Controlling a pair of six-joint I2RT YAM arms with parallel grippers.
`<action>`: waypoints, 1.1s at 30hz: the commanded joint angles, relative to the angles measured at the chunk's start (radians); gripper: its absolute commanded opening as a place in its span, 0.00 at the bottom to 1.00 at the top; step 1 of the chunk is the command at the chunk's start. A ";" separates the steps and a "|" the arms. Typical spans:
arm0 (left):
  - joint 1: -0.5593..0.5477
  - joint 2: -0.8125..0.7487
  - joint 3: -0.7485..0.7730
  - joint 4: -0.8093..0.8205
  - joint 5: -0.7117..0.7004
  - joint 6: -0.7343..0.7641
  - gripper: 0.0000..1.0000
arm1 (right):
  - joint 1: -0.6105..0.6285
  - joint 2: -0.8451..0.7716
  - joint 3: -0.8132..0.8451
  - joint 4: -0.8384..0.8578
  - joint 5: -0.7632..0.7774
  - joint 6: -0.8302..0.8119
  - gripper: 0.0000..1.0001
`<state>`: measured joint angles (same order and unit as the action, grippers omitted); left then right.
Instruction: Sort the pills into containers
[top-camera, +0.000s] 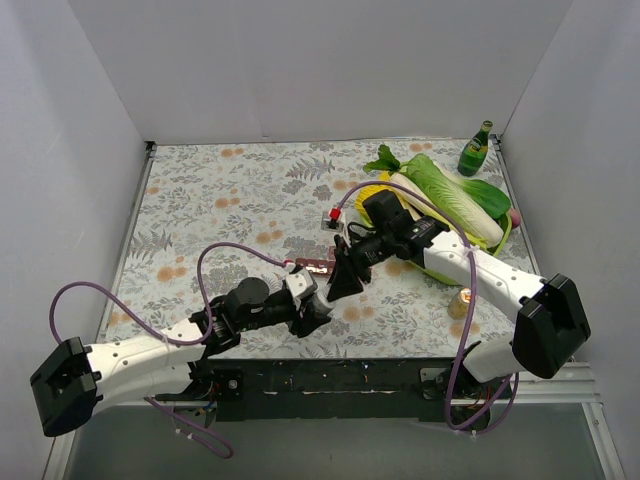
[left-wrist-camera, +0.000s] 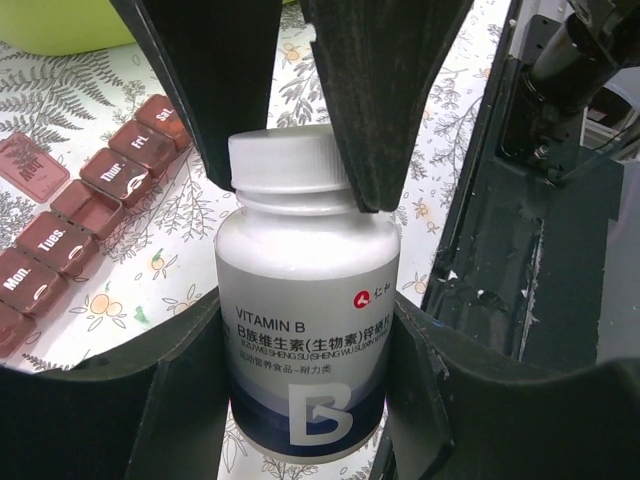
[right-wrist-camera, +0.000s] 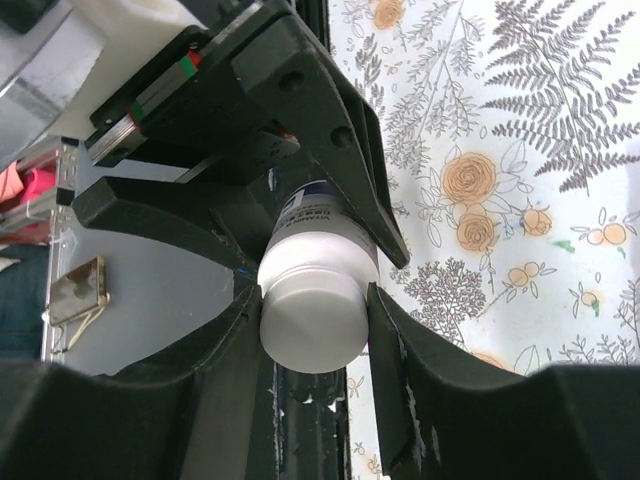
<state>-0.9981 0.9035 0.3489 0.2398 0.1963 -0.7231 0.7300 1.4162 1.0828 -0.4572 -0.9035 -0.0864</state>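
Observation:
A white vitamin B bottle (left-wrist-camera: 300, 270) with a white cap (left-wrist-camera: 290, 160) is clamped round its body by my left gripper (left-wrist-camera: 308, 345), well above the flowered table. My right gripper (right-wrist-camera: 312, 310) has come in from the other side, and its black fingers (left-wrist-camera: 375, 100) press on both sides of the cap (right-wrist-camera: 310, 330). The containers (left-wrist-camera: 80, 230), a dark-red strip with day labels, lie on the table left of the bottle, one lid flipped open; in the top view the containers (top-camera: 312, 266) lie beside both grippers. No pills show.
A Chinese cabbage (top-camera: 450, 195) in a yellow-green bowl (top-camera: 503, 232) and a green glass bottle (top-camera: 475, 150) stand at the back right. A small tan-lidded jar (top-camera: 460, 300) sits near the right arm. The black base rail (top-camera: 330, 375) runs along the near edge.

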 joint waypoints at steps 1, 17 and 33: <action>0.003 -0.046 0.009 0.003 0.029 0.054 0.00 | 0.016 -0.002 0.054 -0.087 -0.184 -0.288 0.15; 0.003 -0.095 0.033 -0.151 0.166 0.102 0.00 | 0.036 -0.034 0.137 -0.241 -0.098 -1.053 0.17; 0.004 -0.136 0.058 -0.211 0.221 0.108 0.00 | 0.023 -0.052 0.203 -0.465 -0.077 -1.314 0.22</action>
<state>-0.9894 0.7952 0.3927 0.1234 0.3286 -0.6277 0.7868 1.3937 1.2457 -0.8787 -1.0252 -1.3079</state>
